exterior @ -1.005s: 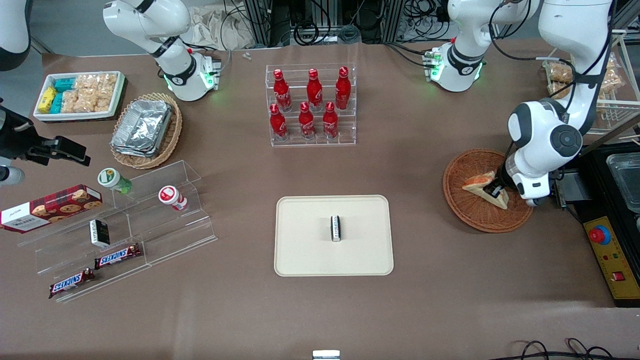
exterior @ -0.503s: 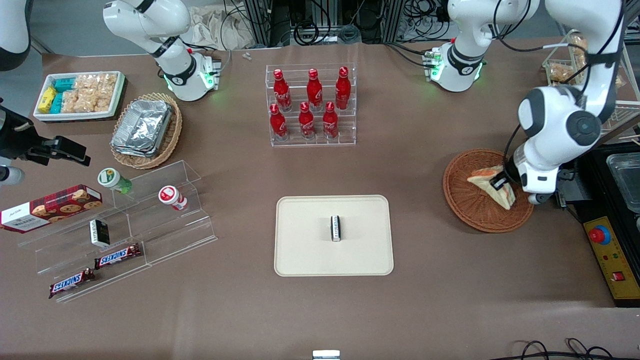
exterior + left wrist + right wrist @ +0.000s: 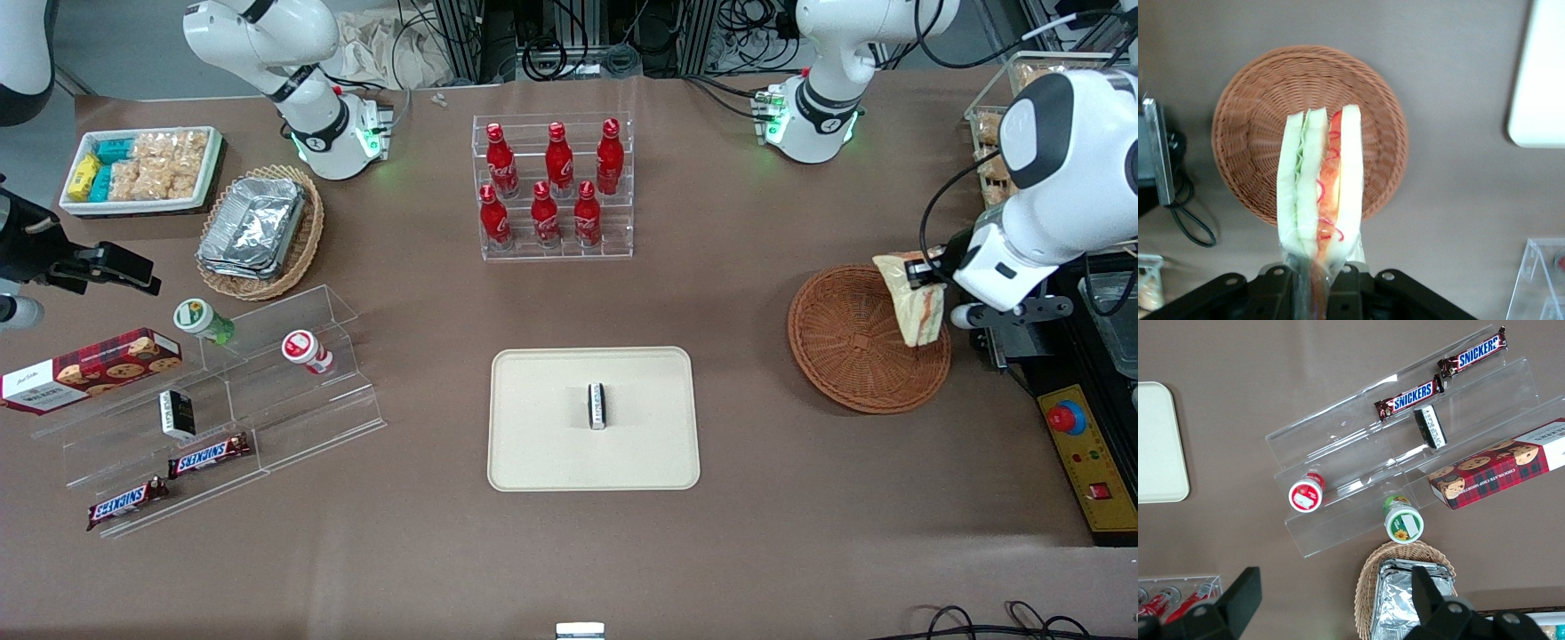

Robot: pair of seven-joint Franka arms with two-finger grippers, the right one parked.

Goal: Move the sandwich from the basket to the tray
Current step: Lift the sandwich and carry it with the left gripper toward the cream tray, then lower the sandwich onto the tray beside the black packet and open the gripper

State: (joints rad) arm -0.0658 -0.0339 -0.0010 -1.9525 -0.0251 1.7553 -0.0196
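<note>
Sandwich (image 3: 1319, 183) looks soft & squashy, so we've got gripper (image 3: 1313, 277) pinching its narrow end, lifted above basket (image 3: 845, 356), w/ tray (image 3: 533, 444) well apart.

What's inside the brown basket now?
Nothing shows inside the basket: just bare wicker. The gripper holds the sandwich above it, and the sandwich hides a strip of the weave underneath.

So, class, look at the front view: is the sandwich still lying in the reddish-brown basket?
No. The gripper holds the sandwich lifted above the basket, whose wicker floor shows bare.
</note>
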